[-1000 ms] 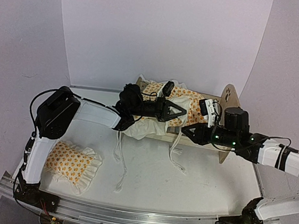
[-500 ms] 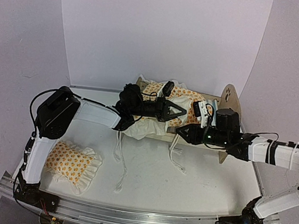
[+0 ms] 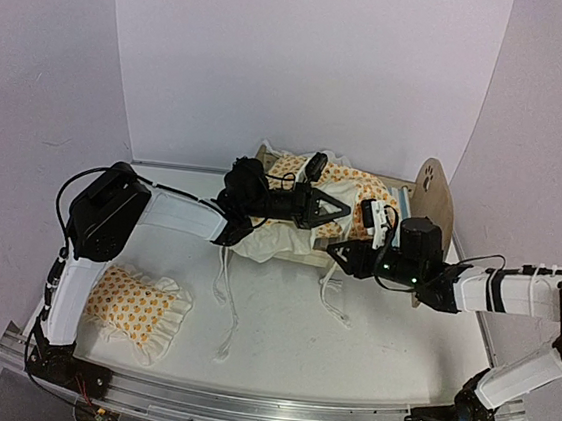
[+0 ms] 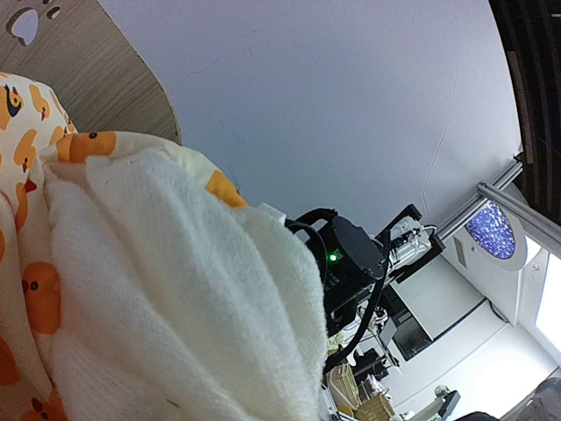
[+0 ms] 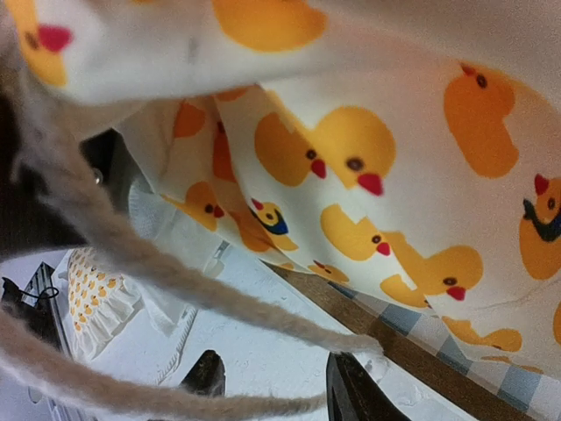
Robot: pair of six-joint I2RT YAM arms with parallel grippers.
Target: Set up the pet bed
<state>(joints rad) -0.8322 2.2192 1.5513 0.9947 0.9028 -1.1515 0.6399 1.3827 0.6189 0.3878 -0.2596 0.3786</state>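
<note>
The bed (image 3: 432,189) is matt pale plywood with visible grain; its mattress (image 5: 465,360) is striped woven cloth. The blanket (image 4: 175,289) has 1 smooth printed face and 1 nubby white terry face. Its cords (image 5: 131,254) are fuzzy yarn. A rail (image 3: 240,409) of dull metal runs along the near edge of the matt white worktop (image 3: 277,341).

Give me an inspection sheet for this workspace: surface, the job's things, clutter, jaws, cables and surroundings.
Surface: white table, no spills seen.
Job's things: pet bed at the back, headboard to the right; striped mattress mostly under the duck-print blanket.
Clutter: ruffled pillow at front left; blanket ties trailing on the table.
Jaws: left arm's shut at the blanket's white fold, a pinch cannot be confirmed; right arm's apart at the bed's near side, holding nothing.
Cables: black leads looped at the left wrist.
Surroundings: white backdrop; metal rail at the near edge.
</note>
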